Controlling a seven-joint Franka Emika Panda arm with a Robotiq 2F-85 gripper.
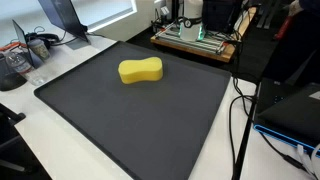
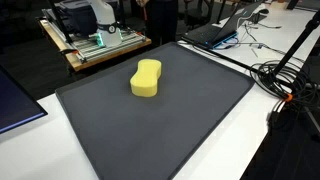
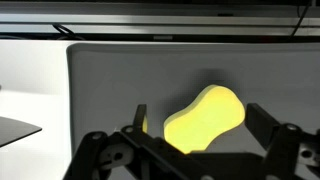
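Observation:
A yellow peanut-shaped sponge (image 1: 140,71) (image 2: 146,78) lies flat on a large dark grey mat (image 1: 130,125) (image 2: 170,135), towards its far side. In the wrist view the sponge (image 3: 205,118) shows between the two fingers of my gripper (image 3: 200,116), which stands open well above it and touches nothing. The left fingertip (image 3: 141,115) and the right fingertip (image 3: 260,122) frame the sponge on either side. Part of the arm, but not the gripper, appears in both exterior views.
My arm stands on a wooden board (image 1: 195,38) (image 2: 95,42) beyond the mat. Black cables (image 1: 240,115) (image 2: 285,80) run along one side of it. A laptop (image 2: 215,33) and headphones (image 1: 40,42) sit on the white table (image 1: 60,150) near the mat's corners.

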